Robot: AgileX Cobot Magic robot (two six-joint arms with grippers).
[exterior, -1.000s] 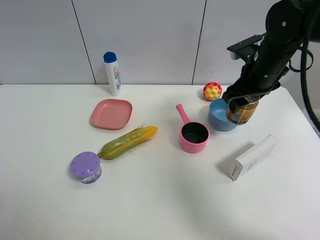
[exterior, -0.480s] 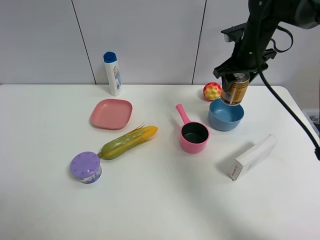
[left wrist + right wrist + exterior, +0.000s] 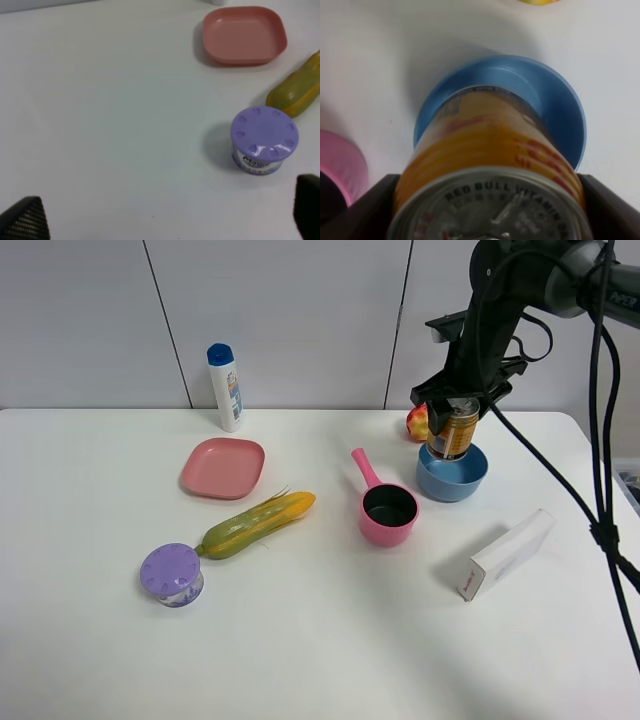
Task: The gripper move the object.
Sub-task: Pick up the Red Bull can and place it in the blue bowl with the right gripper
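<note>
My right gripper (image 3: pixel 457 400) is shut on the golden-amber can (image 3: pixel 451 432) and holds it upright in the air, just above the left part of the blue bowl (image 3: pixel 462 478). In the right wrist view the can (image 3: pixel 490 170) fills the frame with its silver top toward the camera, and the blue bowl (image 3: pixel 560 105) lies right below it. My left gripper (image 3: pixel 160 215) shows only two black fingertips, wide apart and empty, above the table near the purple-lidded jar (image 3: pixel 263 139).
A pink saucepan (image 3: pixel 386 505) stands left of the bowl, a red-yellow ball (image 3: pixel 416 422) behind it, a white box (image 3: pixel 510 553) at the front right. A pink plate (image 3: pixel 223 467), a corn cob (image 3: pixel 257 524), the purple-lidded jar (image 3: pixel 172 574) and a white bottle (image 3: pixel 226 388) are on the left.
My right gripper has carried the can left over the blue bowl and lowered it a little, with the can now hanging just over the bowl's left part.
</note>
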